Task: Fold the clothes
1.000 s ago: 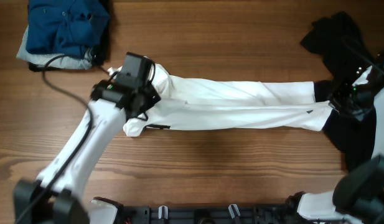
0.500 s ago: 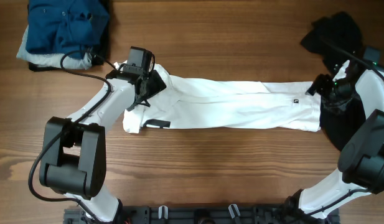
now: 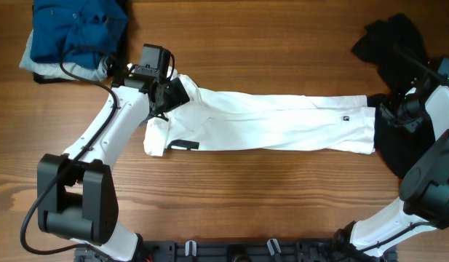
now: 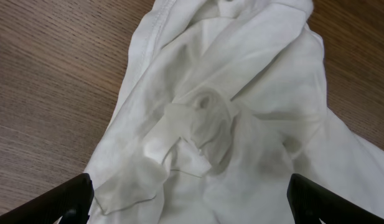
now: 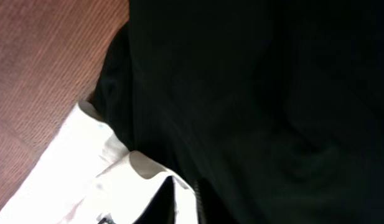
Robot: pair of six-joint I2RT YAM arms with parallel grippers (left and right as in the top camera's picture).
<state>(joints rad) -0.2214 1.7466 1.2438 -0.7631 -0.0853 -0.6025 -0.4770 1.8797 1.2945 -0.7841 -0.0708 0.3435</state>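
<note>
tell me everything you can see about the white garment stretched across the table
The white garment is thin, soft-looking cloth, folded lengthwise into a long narrow strip lying flat across the wooden table. One end is bunched and wrinkled, with a stitched hem showing, and lies below the open left gripper. A small dark tag sits near the other end, which meets the black garment.

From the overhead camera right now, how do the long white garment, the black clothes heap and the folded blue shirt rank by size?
1. Long white garment.
2. Black clothes heap, partly hidden by the right arm.
3. Folded blue shirt, cut off by the frame's top edge, so second and third are unsure.
</note>
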